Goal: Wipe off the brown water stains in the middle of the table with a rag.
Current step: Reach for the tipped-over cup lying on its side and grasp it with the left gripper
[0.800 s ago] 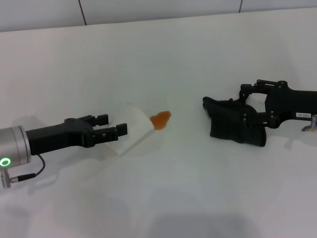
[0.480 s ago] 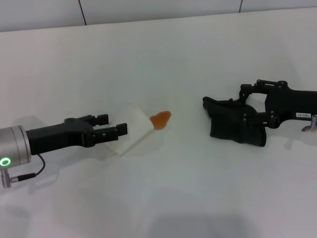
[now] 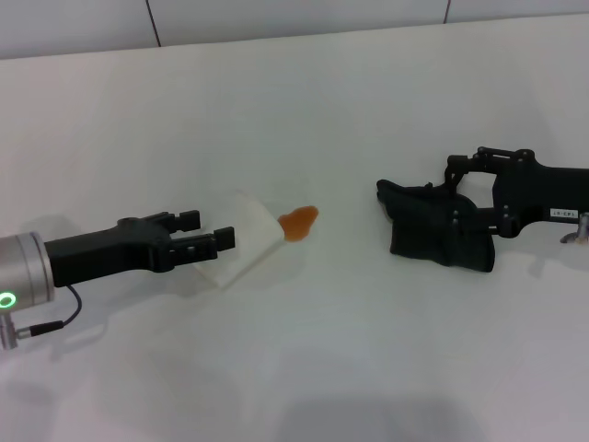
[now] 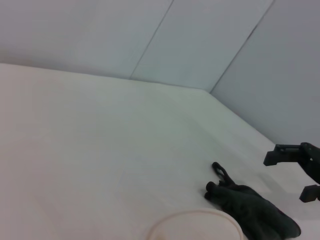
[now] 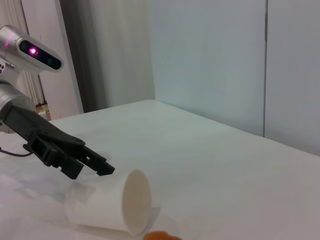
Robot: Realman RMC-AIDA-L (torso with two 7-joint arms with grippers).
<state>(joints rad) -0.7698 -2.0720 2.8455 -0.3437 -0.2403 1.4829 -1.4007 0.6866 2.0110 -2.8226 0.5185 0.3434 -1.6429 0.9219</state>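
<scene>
The brown water stains (image 3: 297, 222) form one small orange-brown blotch on the white table (image 3: 304, 110); its edge also shows in the right wrist view (image 5: 161, 235). The black rag (image 3: 433, 228) lies crumpled to the right of the blotch, also seen from the left wrist (image 4: 250, 212). My right gripper (image 3: 456, 195) is open, its fingers spread over the rag's right part. My left gripper (image 3: 214, 229) is open at the closed end of a tipped cup, with nothing held.
A white paper cup (image 3: 247, 241) lies on its side between my left gripper and the stain, its mouth (image 5: 136, 200) facing the blotch. The table's far edge meets a grey wall (image 3: 294, 14).
My left gripper has barely moved and is still at the cup. The cup, the rag and the right arm have stayed put.
</scene>
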